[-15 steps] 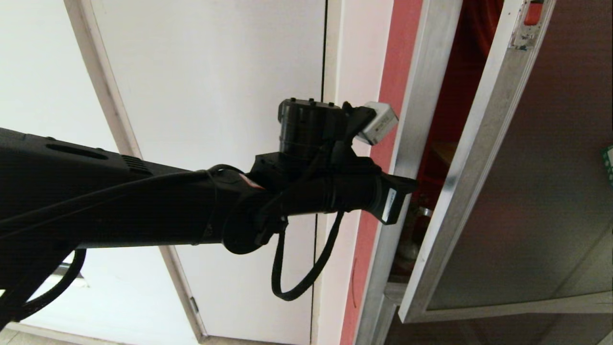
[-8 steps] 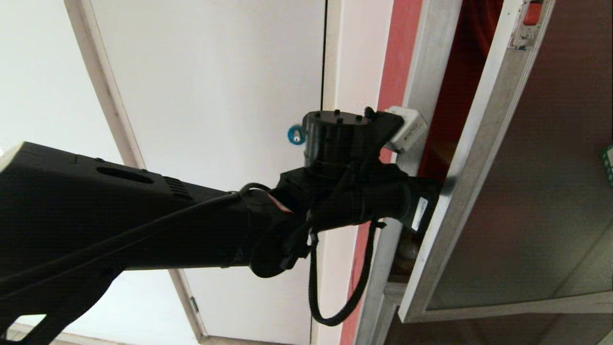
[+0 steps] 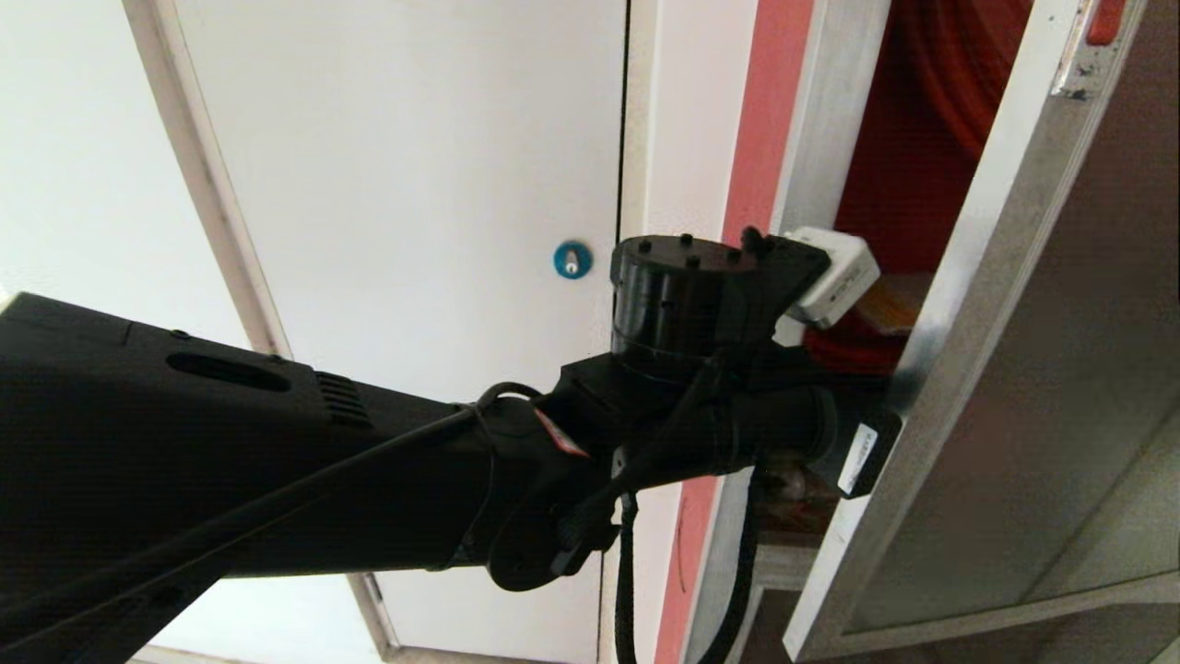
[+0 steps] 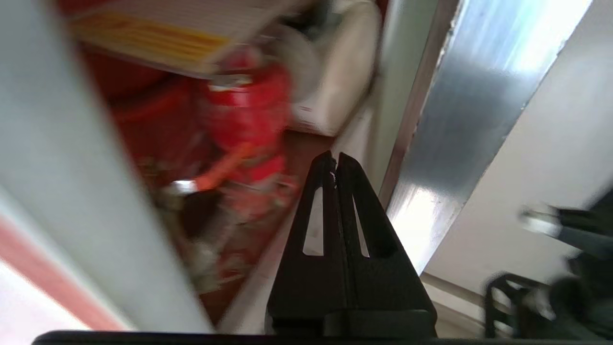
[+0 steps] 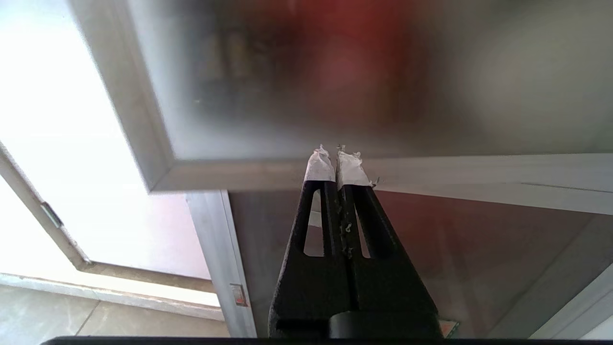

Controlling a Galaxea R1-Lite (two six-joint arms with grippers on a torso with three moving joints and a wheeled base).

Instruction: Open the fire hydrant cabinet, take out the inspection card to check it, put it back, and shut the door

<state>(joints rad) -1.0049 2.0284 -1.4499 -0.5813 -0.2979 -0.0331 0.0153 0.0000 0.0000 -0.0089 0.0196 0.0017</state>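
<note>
Left hand (image 4: 335, 160) pressed together, empty, in gap beside door (image 3: 1088, 387) inner edge. Card (image 4: 158, 36) beyond fingertips, inside cabinet (image 3: 820, 138), well apart. Risks: door swinging back onto wrist; shut fingers shoving card deeper. Right hand (image 5: 337, 155) pressed together, parked below door.

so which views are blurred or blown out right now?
Left wrist view: motion blur smears the red cabinet interior and yellow-banded white card; glare on the silver door frame. Right wrist view: the tinted glass pane is soft, the white wall overexposed. Head view sharp.
</note>
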